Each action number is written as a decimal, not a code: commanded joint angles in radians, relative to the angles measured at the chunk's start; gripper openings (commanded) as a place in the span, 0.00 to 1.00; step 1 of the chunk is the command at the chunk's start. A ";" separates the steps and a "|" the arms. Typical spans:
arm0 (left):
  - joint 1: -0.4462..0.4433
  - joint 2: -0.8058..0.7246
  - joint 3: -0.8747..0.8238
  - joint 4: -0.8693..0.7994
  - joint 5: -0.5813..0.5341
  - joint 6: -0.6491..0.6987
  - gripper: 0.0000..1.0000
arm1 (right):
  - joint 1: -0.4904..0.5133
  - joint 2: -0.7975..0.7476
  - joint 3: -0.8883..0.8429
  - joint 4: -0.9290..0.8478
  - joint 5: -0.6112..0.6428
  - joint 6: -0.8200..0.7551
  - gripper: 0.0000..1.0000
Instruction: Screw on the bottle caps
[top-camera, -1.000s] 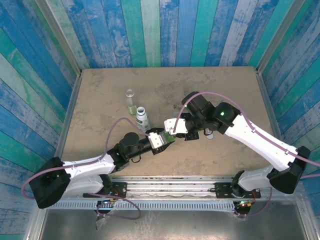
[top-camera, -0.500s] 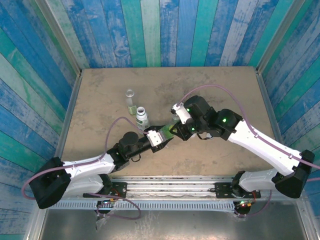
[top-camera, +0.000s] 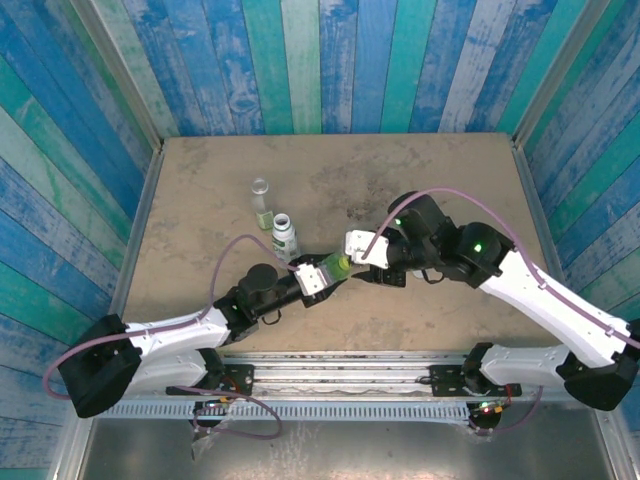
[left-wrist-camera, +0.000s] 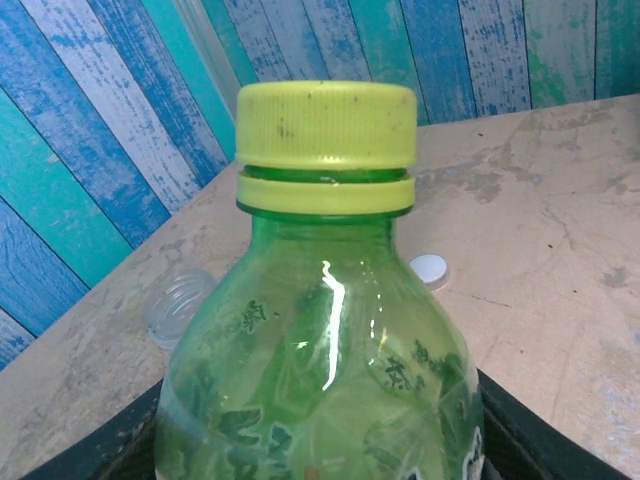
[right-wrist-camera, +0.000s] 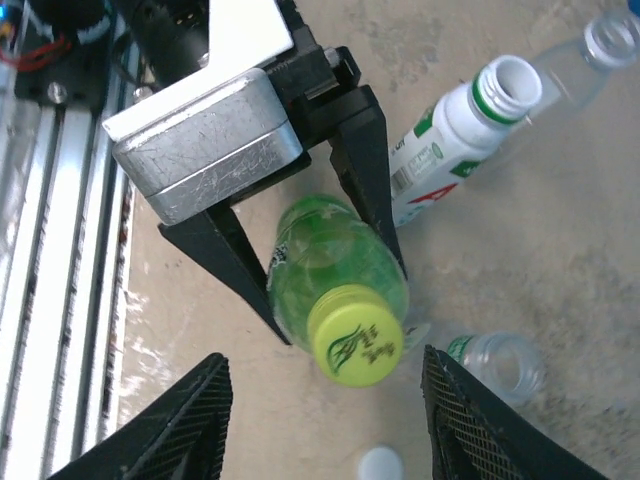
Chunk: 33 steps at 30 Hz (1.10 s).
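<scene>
Capped bottle (top-camera: 336, 266) foremost, second bottle (top-camera: 284, 237) just behind-left, third bottle (top-camera: 261, 205) behind it

The bottle (left-wrist-camera: 320, 360) is translucent green with darker green print, possibly leaves, though it's too blurred to be sure. Its cap (left-wrist-camera: 326, 125) is yellow-green, flecked with dark specks and stamped with a green logo on top. The left pincer (right-wrist-camera: 340, 300) is black below a scuffed silver block. The right pincer (right-wrist-camera: 322, 358) is black with a fine mesh texture. The white bottle (right-wrist-camera: 450, 150) carries red and green print and a green neck ring. The loose cap (left-wrist-camera: 430, 268) is white. The counter (top-camera: 200, 180) is mottled tan with dark stains. The walls (top-camera: 300, 60) are weathered planks in blue, teal and white. The arms (top-camera: 540, 290) are white with black joints, and the cables (top-camera: 240, 245) are purple.
</scene>
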 joint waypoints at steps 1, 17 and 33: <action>-0.003 -0.035 -0.025 0.026 0.031 0.018 0.60 | -0.004 0.065 0.065 -0.083 0.011 -0.186 0.49; -0.001 -0.041 -0.028 0.025 0.016 0.001 0.60 | -0.004 0.187 0.114 -0.142 0.006 -0.192 0.20; 0.000 0.010 -0.028 0.150 -0.058 -0.008 0.59 | -0.007 0.120 -0.004 0.152 0.053 1.231 0.01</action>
